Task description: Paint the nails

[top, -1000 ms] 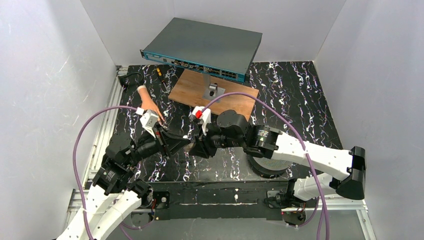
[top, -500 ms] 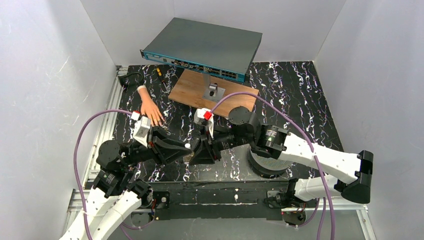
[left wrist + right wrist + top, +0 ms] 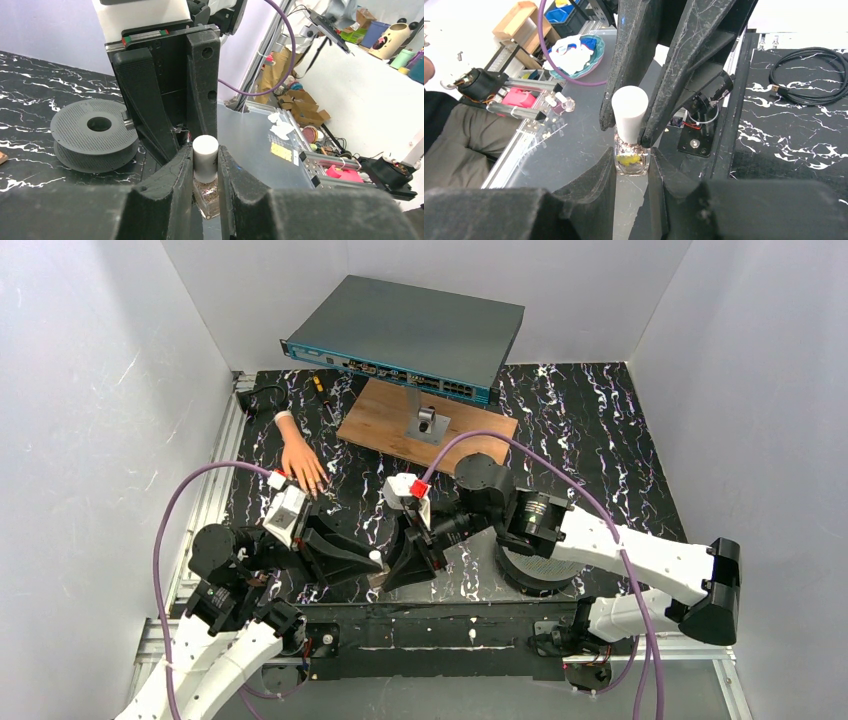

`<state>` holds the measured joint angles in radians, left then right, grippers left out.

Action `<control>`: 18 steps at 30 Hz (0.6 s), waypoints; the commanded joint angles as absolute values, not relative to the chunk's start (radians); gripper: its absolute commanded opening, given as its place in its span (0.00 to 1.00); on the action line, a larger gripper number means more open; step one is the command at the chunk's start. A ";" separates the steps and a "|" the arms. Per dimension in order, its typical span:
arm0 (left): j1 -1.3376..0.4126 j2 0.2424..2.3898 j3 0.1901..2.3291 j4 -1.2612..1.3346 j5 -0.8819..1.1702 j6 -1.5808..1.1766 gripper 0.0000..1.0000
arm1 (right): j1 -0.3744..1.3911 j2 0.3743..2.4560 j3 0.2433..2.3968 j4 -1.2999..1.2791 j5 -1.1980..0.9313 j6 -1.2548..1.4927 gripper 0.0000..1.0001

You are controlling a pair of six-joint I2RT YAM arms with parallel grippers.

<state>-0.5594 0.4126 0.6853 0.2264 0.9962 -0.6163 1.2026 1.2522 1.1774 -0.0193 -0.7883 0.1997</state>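
Note:
The peach mannequin hand [image 3: 297,458] lies at the table's left, fingers toward me; its nails are too small to make out. Both grippers meet toward the table's near edge. A small glass bottle [image 3: 631,159] with a white cap [image 3: 628,114] stands upright between them. My left gripper [image 3: 205,151] is shut on the cap [image 3: 205,156]. My right gripper [image 3: 631,165] is shut on the glass body. In the top view the left gripper [image 3: 370,560] and right gripper [image 3: 392,575] touch tips.
A black perforated spool [image 3: 535,570] sits under the right forearm, also in the left wrist view [image 3: 95,131]. A wooden board with a metal stand [image 3: 425,425], a network switch [image 3: 405,335] and a black cable [image 3: 262,395] are at the back.
Both grippers have moved together toward the near edge of the table, carrying the bottle. The left gripper has drawn away from the mannequin hand, which has not moved.

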 commanded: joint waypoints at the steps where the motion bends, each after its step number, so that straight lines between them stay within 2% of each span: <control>1: -0.557 0.432 0.703 0.040 1.020 -0.548 0.12 | 1.210 1.203 1.304 0.048 -0.864 0.124 0.01; 2: -0.557 0.430 0.709 0.022 1.013 -0.540 0.17 | 1.210 1.198 1.303 0.026 -0.857 0.111 0.01; 3: -0.557 0.426 0.718 0.010 1.000 -0.539 0.34 | 1.210 1.193 1.302 0.005 -0.844 0.096 0.01; 6: -0.557 0.418 0.782 -0.082 0.943 -0.507 0.70 | 1.210 1.175 1.298 -0.107 -0.801 0.055 0.01; 9: -0.557 0.439 0.889 -0.226 0.853 -0.441 0.92 | 1.210 1.157 1.285 -0.194 -0.733 0.021 0.01; 12: -0.557 0.473 1.002 -0.383 0.765 -0.372 0.98 | 1.210 1.139 1.253 -0.216 -0.583 0.017 0.01; 15: -0.557 0.485 1.060 -0.466 0.678 -0.339 0.98 | 1.210 1.157 1.260 -0.245 -0.412 0.052 0.01; 18: -0.557 0.480 1.057 -0.476 0.597 -0.339 0.90 | 1.211 1.208 1.314 -0.303 -0.272 0.087 0.01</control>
